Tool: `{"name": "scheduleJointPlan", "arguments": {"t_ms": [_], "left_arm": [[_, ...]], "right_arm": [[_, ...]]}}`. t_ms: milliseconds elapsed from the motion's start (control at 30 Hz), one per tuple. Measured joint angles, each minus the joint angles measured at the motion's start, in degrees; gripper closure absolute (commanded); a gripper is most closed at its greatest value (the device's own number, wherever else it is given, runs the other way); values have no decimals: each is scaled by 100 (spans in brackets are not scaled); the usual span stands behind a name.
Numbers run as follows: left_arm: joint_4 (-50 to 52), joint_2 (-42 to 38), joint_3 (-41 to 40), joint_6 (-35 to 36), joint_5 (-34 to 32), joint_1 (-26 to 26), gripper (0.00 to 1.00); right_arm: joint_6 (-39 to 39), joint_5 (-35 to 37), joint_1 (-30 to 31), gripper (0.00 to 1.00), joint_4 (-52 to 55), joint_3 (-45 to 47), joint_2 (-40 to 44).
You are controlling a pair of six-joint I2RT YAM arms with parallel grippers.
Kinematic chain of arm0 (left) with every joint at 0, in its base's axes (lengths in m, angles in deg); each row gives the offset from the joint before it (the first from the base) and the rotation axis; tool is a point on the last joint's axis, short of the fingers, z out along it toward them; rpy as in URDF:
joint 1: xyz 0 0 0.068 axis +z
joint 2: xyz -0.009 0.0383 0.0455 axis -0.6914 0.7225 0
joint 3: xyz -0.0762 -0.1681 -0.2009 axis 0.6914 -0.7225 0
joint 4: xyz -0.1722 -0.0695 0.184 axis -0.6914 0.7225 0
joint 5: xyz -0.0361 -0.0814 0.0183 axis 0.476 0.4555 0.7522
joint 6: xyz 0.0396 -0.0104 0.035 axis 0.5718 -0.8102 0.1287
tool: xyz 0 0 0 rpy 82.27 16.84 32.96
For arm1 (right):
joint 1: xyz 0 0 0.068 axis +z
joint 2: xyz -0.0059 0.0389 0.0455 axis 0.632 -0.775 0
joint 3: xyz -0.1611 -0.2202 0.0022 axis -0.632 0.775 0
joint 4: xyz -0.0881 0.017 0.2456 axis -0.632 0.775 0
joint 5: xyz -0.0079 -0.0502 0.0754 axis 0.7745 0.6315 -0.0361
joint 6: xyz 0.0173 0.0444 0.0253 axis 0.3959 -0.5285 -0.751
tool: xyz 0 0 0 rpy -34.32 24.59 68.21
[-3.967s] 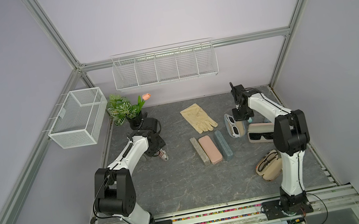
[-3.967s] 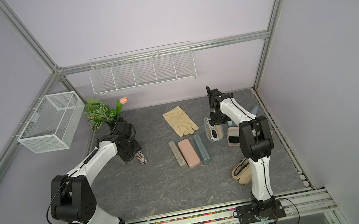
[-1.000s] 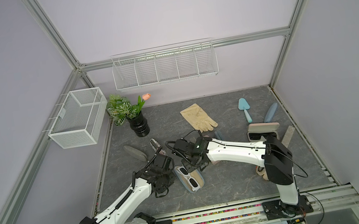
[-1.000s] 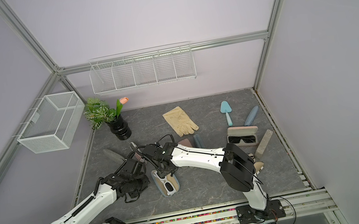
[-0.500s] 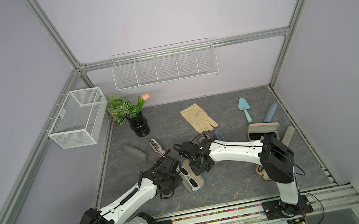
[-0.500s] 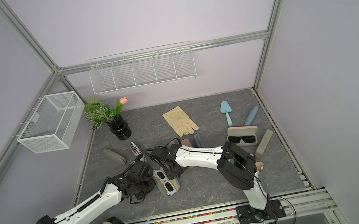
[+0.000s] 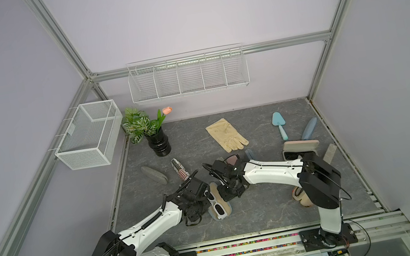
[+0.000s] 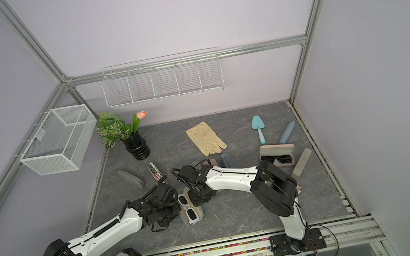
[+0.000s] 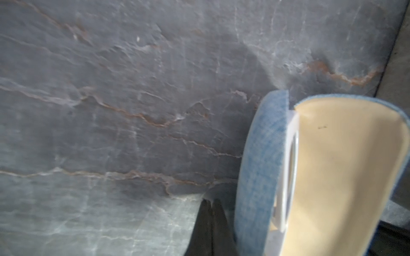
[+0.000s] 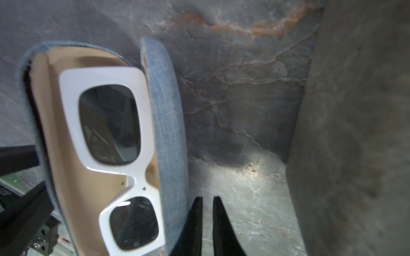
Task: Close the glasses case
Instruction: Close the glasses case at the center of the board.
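Note:
The glasses case (image 7: 225, 210), blue denim outside and beige inside, lies open at the front middle of the table in both top views. White sunglasses (image 10: 106, 124) rest in it. My left gripper (image 9: 210, 202) is shut on nothing, its tips on the table right beside the case's blue wall (image 9: 259, 166). On the opposite side my right gripper (image 10: 207, 198) stands beside the case (image 10: 168, 133) with only a thin slit between its fingers and nothing in it. In a top view the left gripper (image 7: 206, 204) and right gripper (image 7: 227, 195) flank the case.
A pink-lidded case with dark sunglasses (image 7: 300, 148) stands open at the right. Around lie a beige glove (image 7: 226, 135), blue trowel (image 7: 279, 124), blue pouch (image 7: 309, 128), grey pouch (image 7: 154, 174), striped pouch (image 7: 180, 169), grey bar (image 7: 329, 153) and a plant vase (image 7: 158, 143).
Four seconds ago the blue case was at the back right with both arms far back; it now lies at the front middle. In the last second my left gripper slid right, up against the case.

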Motion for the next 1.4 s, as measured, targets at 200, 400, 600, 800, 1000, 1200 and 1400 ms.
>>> {"name": "scheduleJointPlan", "arguments": {"t_ms": [200, 400, 600, 800, 1000, 1200, 1400], "left_arm": [[2, 20, 7, -22, -15, -33, 100], [70, 68, 151, -22, -55, -61, 100], [203, 208, 308, -17, -155, -101, 100], [302, 348, 358, -17, -175, -127, 100], [323, 391, 533, -17, -188, -144, 100], [127, 420, 688, 2, -122, -219, 100], [120, 457, 688, 0, -129, -236, 100]], "right_arm": [[-17, -70, -20, 85, -22, 0, 0], [-20, -87, -17, 85, 9, -52, -2], [-20, -85, -13, 84, 66, -186, -4], [-20, -90, 20, 84, 105, -262, -13], [-33, -96, 83, 84, 116, -304, -76], [-83, -365, 138, 84, -98, -492, -144], [-131, -350, 146, 80, -127, -490, -144]]}}
